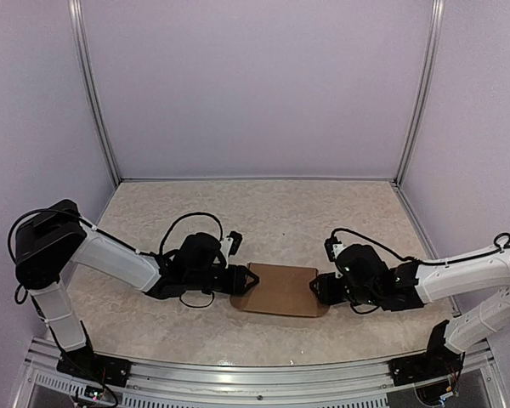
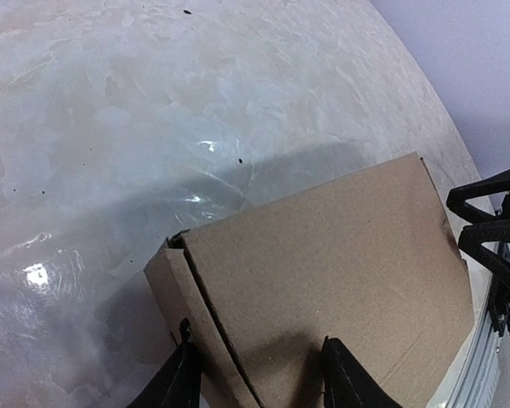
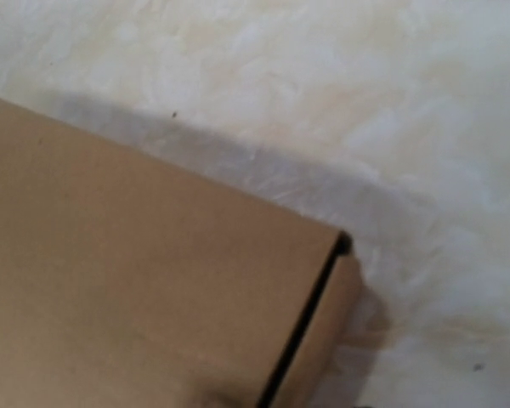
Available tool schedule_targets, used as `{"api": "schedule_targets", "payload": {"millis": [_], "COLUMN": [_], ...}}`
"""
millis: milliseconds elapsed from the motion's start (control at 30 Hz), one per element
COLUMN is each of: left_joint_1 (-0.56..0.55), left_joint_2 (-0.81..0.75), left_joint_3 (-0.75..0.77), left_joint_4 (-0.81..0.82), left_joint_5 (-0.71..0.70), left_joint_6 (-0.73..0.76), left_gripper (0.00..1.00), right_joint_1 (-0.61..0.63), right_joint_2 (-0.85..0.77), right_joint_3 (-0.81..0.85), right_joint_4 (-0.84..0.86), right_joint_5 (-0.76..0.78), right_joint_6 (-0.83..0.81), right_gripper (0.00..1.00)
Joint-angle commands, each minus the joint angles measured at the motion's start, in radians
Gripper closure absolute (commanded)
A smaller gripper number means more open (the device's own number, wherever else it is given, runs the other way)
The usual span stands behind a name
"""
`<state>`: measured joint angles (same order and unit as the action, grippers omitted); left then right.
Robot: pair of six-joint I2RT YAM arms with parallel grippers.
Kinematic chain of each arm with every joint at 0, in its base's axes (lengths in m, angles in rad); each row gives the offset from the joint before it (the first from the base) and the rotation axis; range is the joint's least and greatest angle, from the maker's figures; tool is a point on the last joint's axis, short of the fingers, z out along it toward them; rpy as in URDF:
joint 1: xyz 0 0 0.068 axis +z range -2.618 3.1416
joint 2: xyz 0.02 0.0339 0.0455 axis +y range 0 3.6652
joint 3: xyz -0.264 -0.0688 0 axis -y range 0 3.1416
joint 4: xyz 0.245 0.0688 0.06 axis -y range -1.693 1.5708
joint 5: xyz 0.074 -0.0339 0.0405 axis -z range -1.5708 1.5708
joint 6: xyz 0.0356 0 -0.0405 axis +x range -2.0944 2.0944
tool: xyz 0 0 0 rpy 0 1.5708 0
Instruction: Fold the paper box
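Paper box (image 1: 280, 289), brown, laid flat on table (image 1: 280, 212).
Left gripper (image 2: 259, 374) jaws seen parted astride one end, grip uncertain; right gripper (image 1: 321, 287) at other end, jaws part open.

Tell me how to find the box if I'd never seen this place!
Look at the pale, marbled table. Near its front middle, the left gripper and the right gripper point at each other. The paper box lies between them: flat, plain brown cardboard, the only brown thing on the table.
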<state>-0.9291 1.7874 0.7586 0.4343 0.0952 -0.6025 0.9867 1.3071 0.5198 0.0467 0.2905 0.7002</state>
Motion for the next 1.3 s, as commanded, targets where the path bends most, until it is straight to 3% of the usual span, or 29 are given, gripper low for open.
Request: {"api": "schedule_targets", "payload": {"millis": [0, 233, 333, 667, 967, 1267], "left_joint_1": [0.0, -0.009, -0.016, -0.03, -0.028, -0.003], "left_joint_2": [-0.032, -0.063, -0.071, -0.162, -0.27, -0.313], "left_joint_3": [-0.024, -0.054, -0.067, -0.166, -0.191, -0.194], "left_joint_4": [-0.061, -0.066, -0.067, -0.124, -0.231, -0.272], "left_joint_5": [-0.053, -0.079, -0.082, -0.149, -0.205, -0.19], "left_joint_6": [-0.023, -0.053, -0.064, -0.131, -0.164, -0.136], "left_gripper": [0.53, 0.54, 0.54, 0.56, 0.58, 0.57], "right_joint_1": [-0.042, -0.055, -0.055, -0.055, -0.057, -0.068], "right_joint_2": [0.033, 0.121, 0.171, 0.305, 0.333, 0.207], "right_joint_3": [-0.027, -0.007, 0.01, 0.124, 0.232, 0.247], "right_joint_4": [0.084, 0.159, 0.214, 0.228, 0.144, 0.041], "right_joint_5": [-0.16, -0.26, -0.31, -0.4, -0.396, -0.303], "right_joint_6": [0.084, 0.08, 0.072, 0.002, -0.137, -0.324], "right_gripper": [0.55, 0.59, 0.66, 0.72, 0.63, 0.49]}}
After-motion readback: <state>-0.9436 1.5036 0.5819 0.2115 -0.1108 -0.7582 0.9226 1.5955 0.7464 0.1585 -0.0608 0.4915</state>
